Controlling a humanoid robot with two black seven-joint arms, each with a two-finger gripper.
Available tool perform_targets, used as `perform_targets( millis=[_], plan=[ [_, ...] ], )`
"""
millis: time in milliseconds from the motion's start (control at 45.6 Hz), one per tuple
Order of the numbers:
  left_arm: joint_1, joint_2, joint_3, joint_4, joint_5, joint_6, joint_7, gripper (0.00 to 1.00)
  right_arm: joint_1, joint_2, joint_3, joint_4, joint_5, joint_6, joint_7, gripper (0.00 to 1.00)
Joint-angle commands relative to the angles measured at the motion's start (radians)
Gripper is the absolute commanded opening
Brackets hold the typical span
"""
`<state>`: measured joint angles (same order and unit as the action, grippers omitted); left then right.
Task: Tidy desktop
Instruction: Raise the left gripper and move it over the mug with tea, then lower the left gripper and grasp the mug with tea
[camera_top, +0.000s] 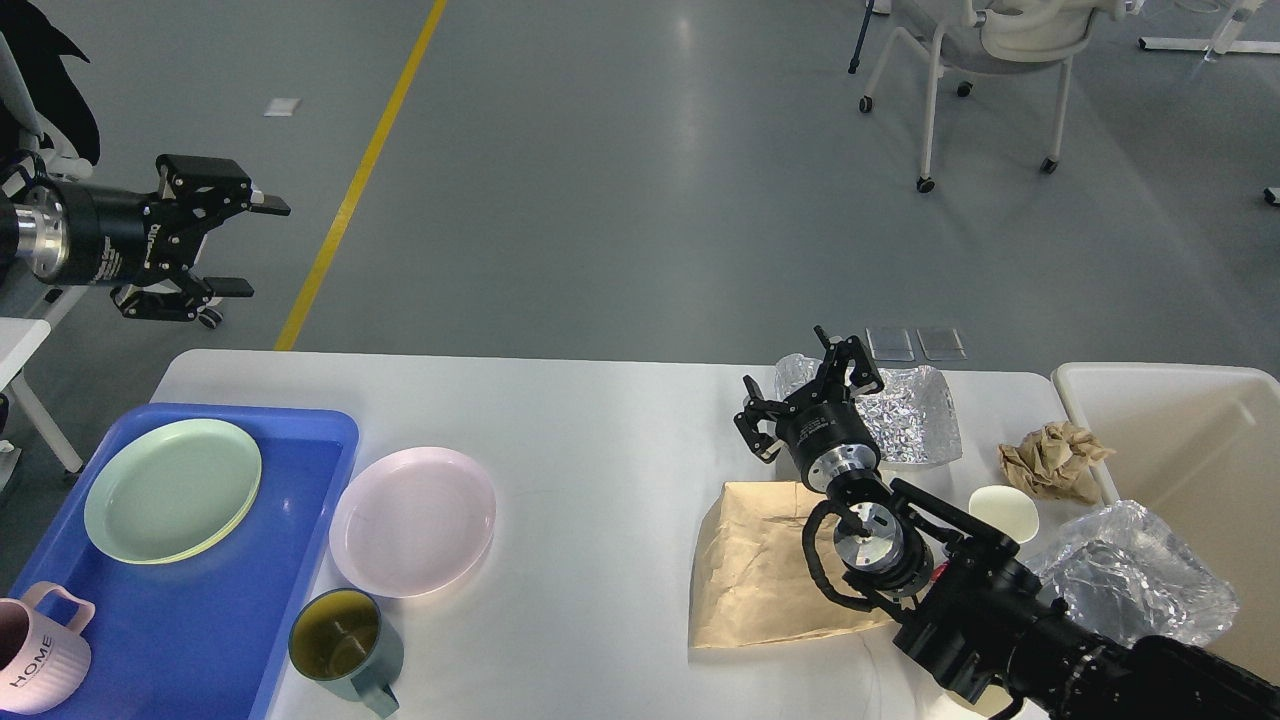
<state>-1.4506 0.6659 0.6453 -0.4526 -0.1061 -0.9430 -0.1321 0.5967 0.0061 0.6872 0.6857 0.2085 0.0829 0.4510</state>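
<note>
The desktop (610, 440) fills the lower part of the view, its far edge running straight across and its far-left corner rounded, with grey floor (640, 180) beyond. The left gripper (245, 245) hangs off the table's far-left corner, over the floor, its fingers spread wide and holding nothing. The right gripper (805, 385) hovers above the right half of the tabletop, fingers also parted and empty, just in front of a foil tray (915, 410) near the far edge. A blue tray (300, 500) sits at the left edge with a green plate (172, 490) and a pink mug (35, 660) in it. Beside it lie a pink plate (412, 520) and a green mug (340, 645). The middle of the tabletop is bare. On the right are a brown paper bag (750, 570), crumpled paper (1055, 458), a small white disc (1003, 512) and crumpled foil (1130, 580), next to a cream bin (1180, 440) at the right edge.
</note>
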Motion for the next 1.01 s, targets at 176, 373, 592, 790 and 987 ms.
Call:
perform_targets(
  millis=[176,373,592,790,987],
  plan=[
    [-0.171,-0.101,0.371,-0.050,-0.004,-0.017,-0.004,0.98,0.000,0.000,0.000,0.000,0.000,0.000,0.000,1.00],
    [-0.194,-0.154,0.533,-0.118,0.002,-0.017,0.003,0.98,0.000,0.000,0.000,0.000,0.000,0.000,0.000,1.00],
    [-0.105,-0.203,0.557,-0.126,0.153,-0.017,0.017,0.98,0.000,0.000,0.000,0.000,0.000,0.000,0.000,1.00],
    [-0.094,-0.405,0.688,-0.201,0.214,-0.017,0.051,0.97,0.000,0.000,0.000,0.000,0.000,0.000,0.000,1.00],
    [-0.154,-0.456,0.737,-0.334,0.227,-0.017,0.065,0.97,0.000,0.000,0.000,0.000,0.000,0.000,0.000,1.00]
  ],
)
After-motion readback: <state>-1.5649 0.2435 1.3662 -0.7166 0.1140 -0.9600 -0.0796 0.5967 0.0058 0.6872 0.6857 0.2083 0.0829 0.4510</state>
